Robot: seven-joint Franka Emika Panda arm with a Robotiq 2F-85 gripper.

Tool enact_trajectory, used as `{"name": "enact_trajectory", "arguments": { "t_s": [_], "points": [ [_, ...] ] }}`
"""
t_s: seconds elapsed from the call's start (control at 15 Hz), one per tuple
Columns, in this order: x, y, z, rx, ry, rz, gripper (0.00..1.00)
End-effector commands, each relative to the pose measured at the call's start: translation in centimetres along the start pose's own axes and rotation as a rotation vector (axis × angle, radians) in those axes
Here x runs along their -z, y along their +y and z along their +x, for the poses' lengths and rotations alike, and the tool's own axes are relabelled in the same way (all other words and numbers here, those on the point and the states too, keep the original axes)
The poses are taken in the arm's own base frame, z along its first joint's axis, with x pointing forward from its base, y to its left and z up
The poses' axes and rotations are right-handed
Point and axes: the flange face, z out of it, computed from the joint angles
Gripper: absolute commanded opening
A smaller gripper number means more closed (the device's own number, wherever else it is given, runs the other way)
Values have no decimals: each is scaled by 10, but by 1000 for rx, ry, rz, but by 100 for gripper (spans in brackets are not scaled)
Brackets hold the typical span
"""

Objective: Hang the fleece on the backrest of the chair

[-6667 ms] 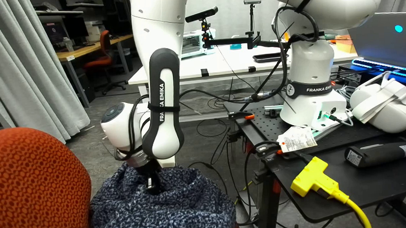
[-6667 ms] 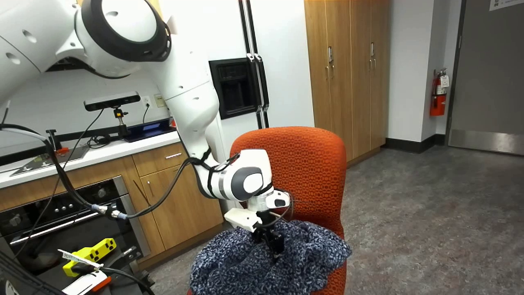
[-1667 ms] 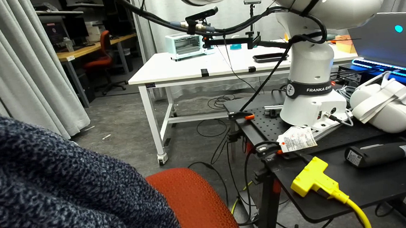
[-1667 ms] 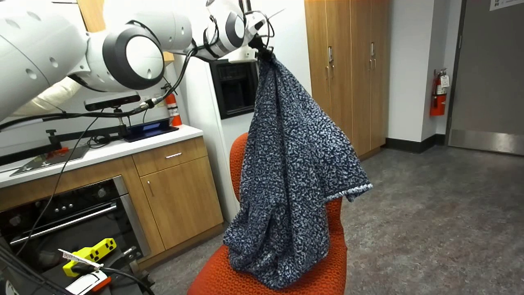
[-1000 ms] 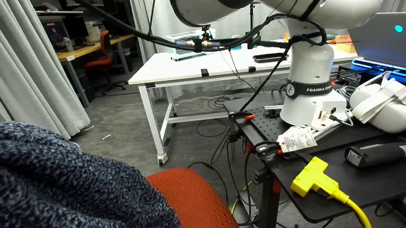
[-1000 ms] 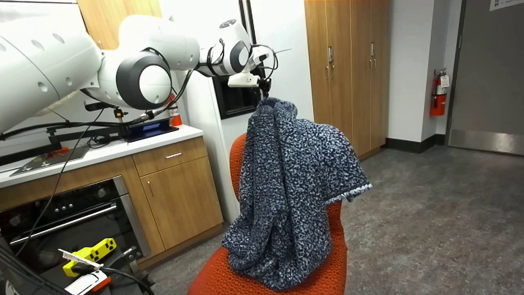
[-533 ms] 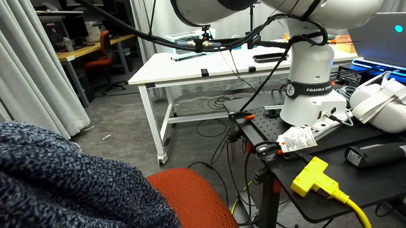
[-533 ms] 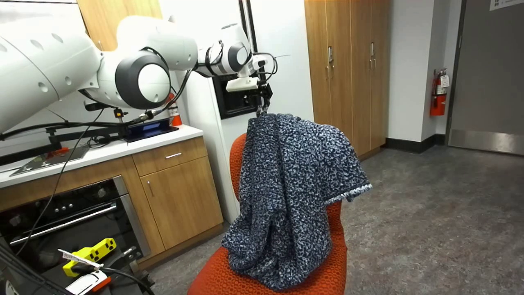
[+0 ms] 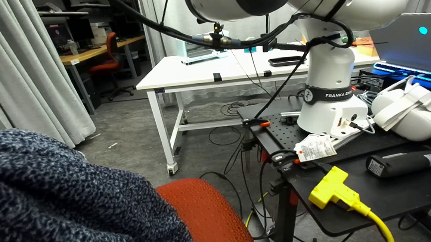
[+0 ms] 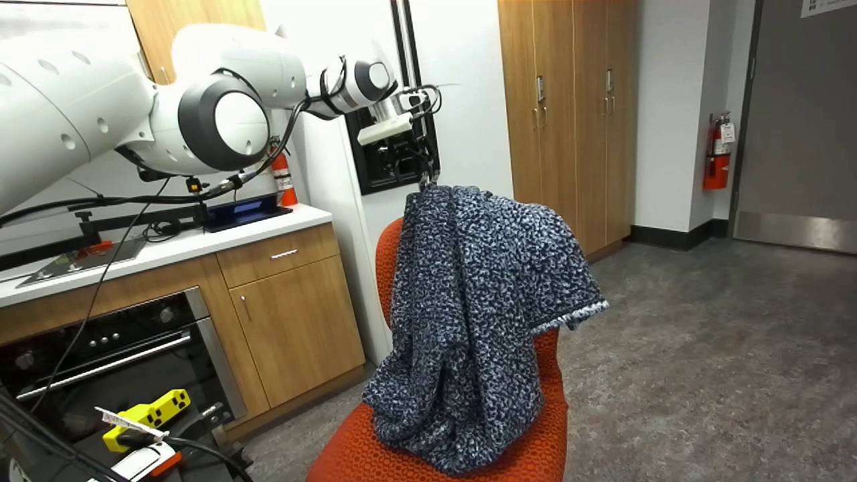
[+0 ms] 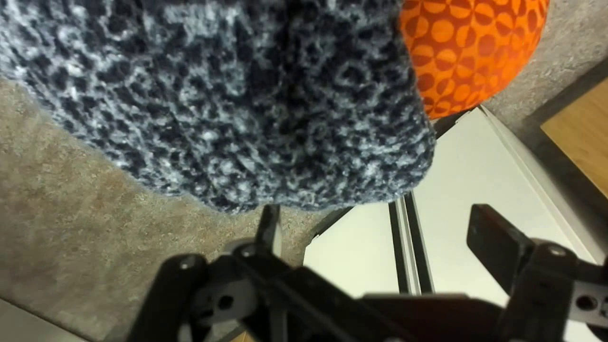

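The mottled navy and grey fleece (image 10: 469, 294) drapes over the top and front of the orange-red chair's backrest (image 10: 387, 258), its lower end resting on the seat. It also shows in an exterior view (image 9: 74, 197) and fills the upper wrist view (image 11: 237, 104). The backrest's bare orange side shows in the wrist view (image 11: 475, 52); most of its front is covered. My gripper (image 10: 427, 177) is just above the fleece's top left corner. In the wrist view its fingers (image 11: 377, 213) are wide apart with nothing between them. The left fingertip is close to the fleece edge; touching cannot be told.
The chair's seat (image 10: 355, 448) shows below the fleece. A white fridge (image 10: 462, 114) stands behind the chair, beside a counter (image 10: 268, 231). A black table (image 9: 355, 202) carries the arm's base, a yellow power block (image 9: 333, 186) and a headset (image 9: 413, 112). A white table (image 9: 190, 72) stands behind.
The fleece was gripped on the seat, lifted and lowered over the backrest. Its raised peak has dropped flat since the gripper opened. The arm has since moved slightly back, tilting the wrist.
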Motion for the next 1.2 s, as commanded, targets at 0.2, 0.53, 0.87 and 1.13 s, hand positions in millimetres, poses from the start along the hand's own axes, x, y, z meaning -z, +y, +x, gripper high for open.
{"name": "enact_trajectory", "arguments": {
  "t_s": [0.2,0.53,0.87,1.13],
  "points": [
    [24,4,1,27,-21,-82,100],
    [17,6,2,12,1,-72,100],
    [17,6,2,13,1,-74,100],
    [17,6,2,13,1,-74,100]
  ]
}}
